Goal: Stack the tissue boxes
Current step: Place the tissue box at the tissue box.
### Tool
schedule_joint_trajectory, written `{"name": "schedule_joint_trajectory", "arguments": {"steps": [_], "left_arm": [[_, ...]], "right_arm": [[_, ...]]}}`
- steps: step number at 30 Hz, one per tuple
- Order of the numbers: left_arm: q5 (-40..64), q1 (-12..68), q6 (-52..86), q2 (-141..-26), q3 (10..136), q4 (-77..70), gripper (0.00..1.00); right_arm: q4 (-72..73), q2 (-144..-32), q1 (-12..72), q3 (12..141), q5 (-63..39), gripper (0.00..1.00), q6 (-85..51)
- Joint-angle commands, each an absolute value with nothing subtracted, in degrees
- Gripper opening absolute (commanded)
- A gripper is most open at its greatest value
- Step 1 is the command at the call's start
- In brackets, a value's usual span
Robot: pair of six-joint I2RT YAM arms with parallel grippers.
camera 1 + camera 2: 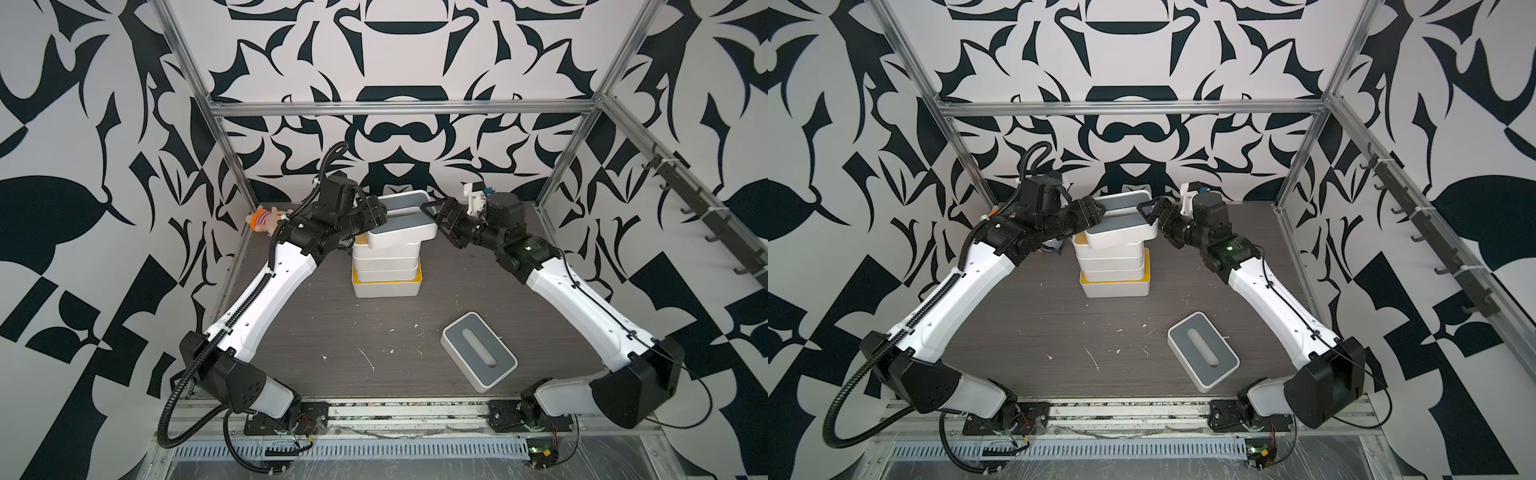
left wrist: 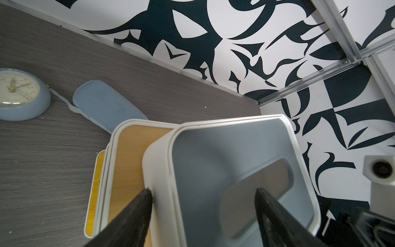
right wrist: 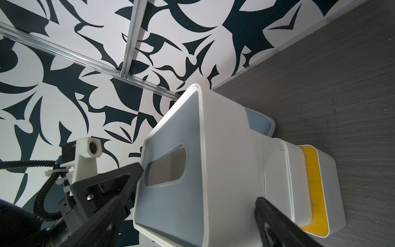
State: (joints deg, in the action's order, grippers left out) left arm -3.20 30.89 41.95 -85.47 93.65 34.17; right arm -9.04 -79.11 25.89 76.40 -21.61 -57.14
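Near the middle of the table's (image 1: 316, 332) back edge, the stack (image 1: 386, 266) is standing four high on the yellow-lidded box (image 1: 384, 289), and a grey-lidded box (image 1: 405, 230) is sitting on top as the fifth. But it is sitting crooked, folks, twisted against the tan-lidded box (image 2: 128, 154) under it and hanging out past it toward the right edge.

Both arms are crowding it. The left gripper (image 2: 203, 191) is straddling one end, one finger at the outer white wall, the other lying over the lid's slot. Whether it is squeezing or letting go, I cannot tell. The right gripper (image 3: 198, 185) is reaching in from the opposite end with its jaws spread very wide, one finger by the lid, one down the side wall. Again, gripping or free, I cannot tell.

Now the danger, as I am reading it, is that overhang. If a finger is dragging on a wall or catching in the slot while pulling away, the top box could be swivelling further or sliding right off, and a hard nudge could be shaking the whole stack loose.

Meanwhile the last grey-lidded box (image 1: 478, 351) is waiting alone toward the front right corner, well apart from both grippers.
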Motion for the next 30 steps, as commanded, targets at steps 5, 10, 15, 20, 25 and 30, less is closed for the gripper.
{"name": "schedule_joint_trajectory", "arguments": {"steps": [5,10,15,20,25,30], "left_arm": [[-4.44,30.94,42.80,-85.01,95.03,31.59,0.84],[-4.81,30.88,43.56,-85.18,94.99,31.81,0.84],[-6.10,30.88,44.17,-84.12,93.73,31.00,0.88],[-7.29,30.86,43.94,-83.76,94.00,32.13,0.89],[-7.65,30.87,44.47,-82.59,92.52,31.92,0.88],[-6.79,30.87,44.74,-81.88,92.27,31.86,0.89]], "right_arm": [[-8.61,-79.88,27.03,80.77,-25.97,1.00,-54.89],[-8.00,-80.23,27.53,80.90,-26.51,0.99,-55.50],[-8.09,-80.16,28.20,80.95,-26.42,0.99,-55.20],[-8.09,-80.81,28.85,81.46,-26.99,0.99,-55.02],[-8.82,-80.64,29.18,81.76,-26.93,0.99,-54.45],[-9.58,-81.29,29.34,82.77,-27.34,1.00,-53.97]]}}
